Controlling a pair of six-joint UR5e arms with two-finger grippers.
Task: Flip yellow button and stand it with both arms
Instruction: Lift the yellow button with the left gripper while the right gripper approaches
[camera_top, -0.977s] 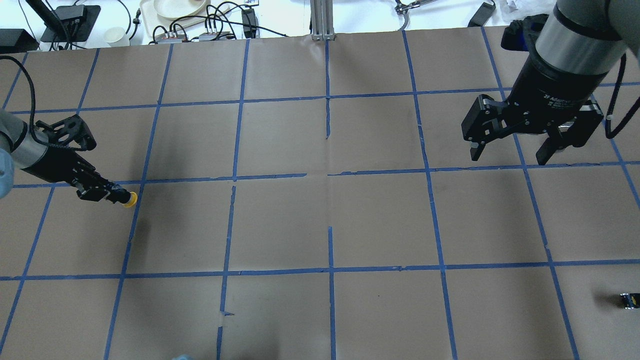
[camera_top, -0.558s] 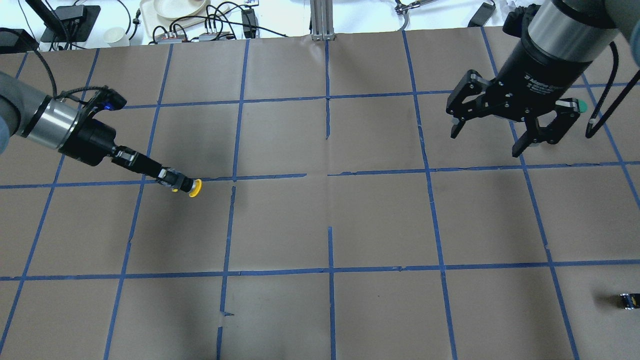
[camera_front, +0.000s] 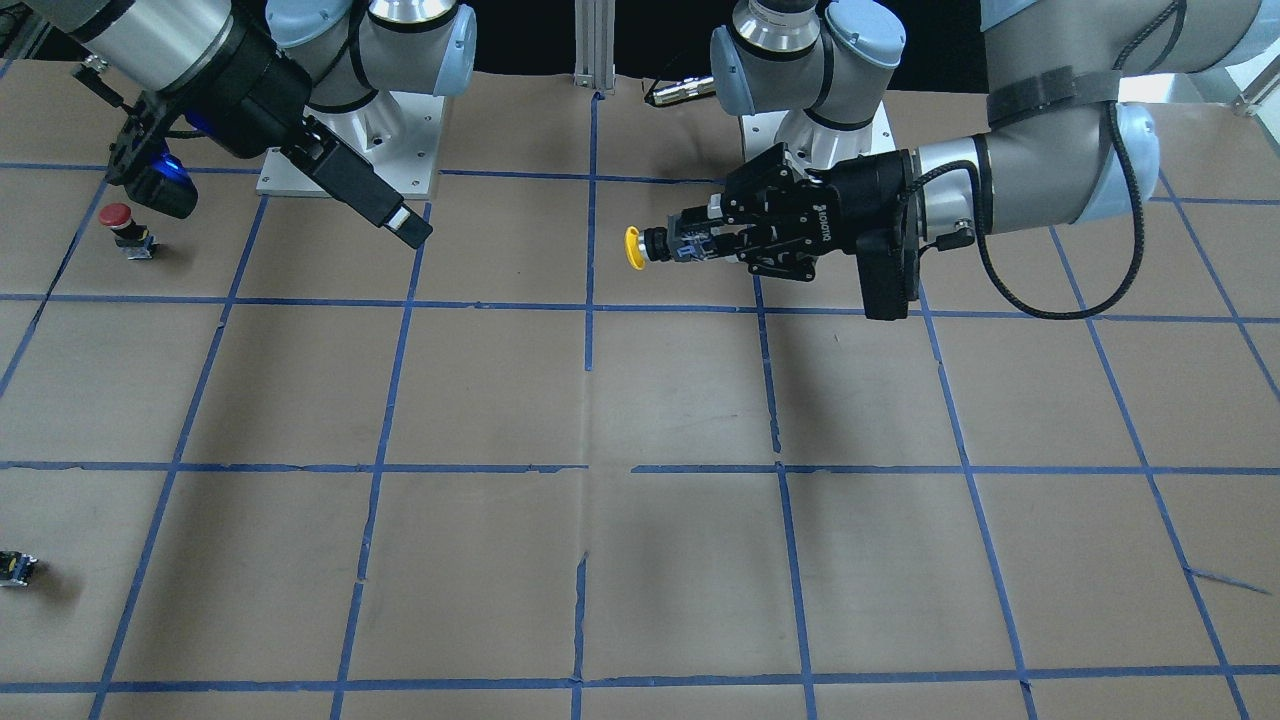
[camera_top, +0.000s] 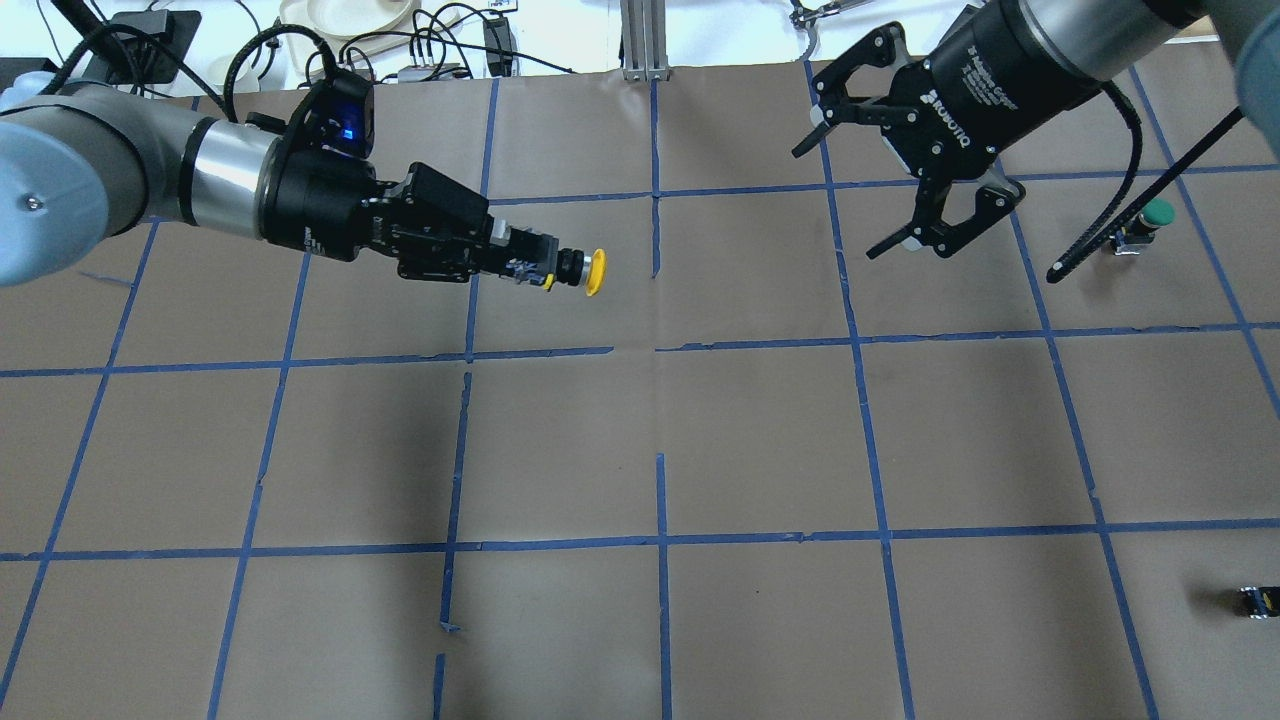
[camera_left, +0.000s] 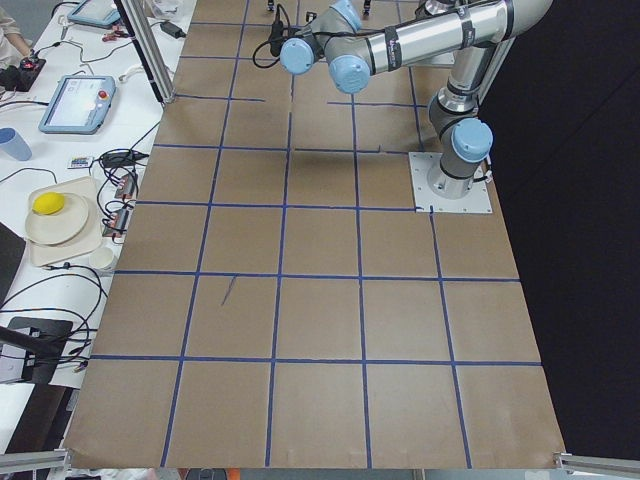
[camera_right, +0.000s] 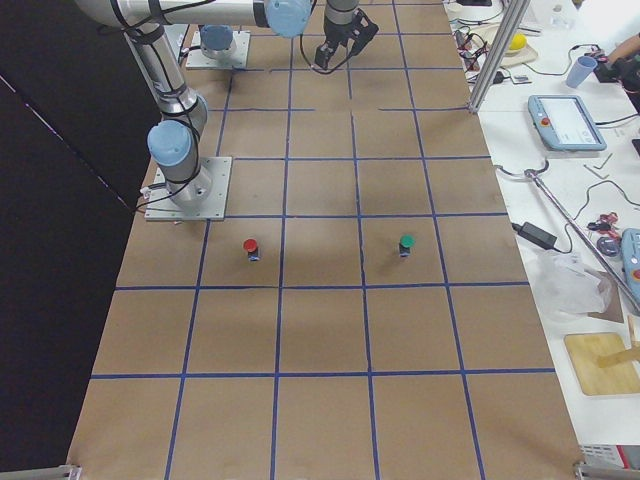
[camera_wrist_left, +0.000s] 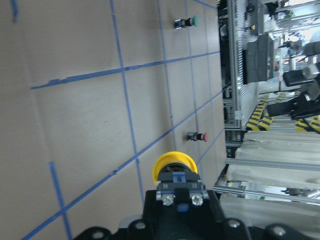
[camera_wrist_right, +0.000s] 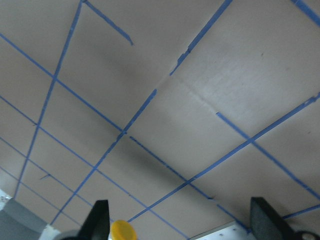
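The yellow button (camera_top: 594, 272) lies sideways in the air, its yellow cap pointing toward the table's centre line. My left gripper (camera_top: 528, 268) is shut on its black-and-grey body and holds it above the table. It also shows in the front view (camera_front: 634, 248) with the left gripper (camera_front: 700, 246), and in the left wrist view (camera_wrist_left: 173, 163). My right gripper (camera_top: 836, 204) is open and empty, well to the right of the button, with its jaws turned toward it. In the right wrist view the fingers (camera_wrist_right: 98, 221) frame the yellow cap (camera_wrist_right: 123, 231) at the bottom edge.
A green-capped button (camera_top: 1152, 216) stands at the far right. A red-capped button (camera_front: 121, 224) stands near the right arm's base. Brown paper with blue tape lines (camera_top: 660, 440) covers the table.
My left gripper has carried the yellow button from the table's left side up and toward the centre. My right gripper has moved back and left and turned its open jaws toward the button.
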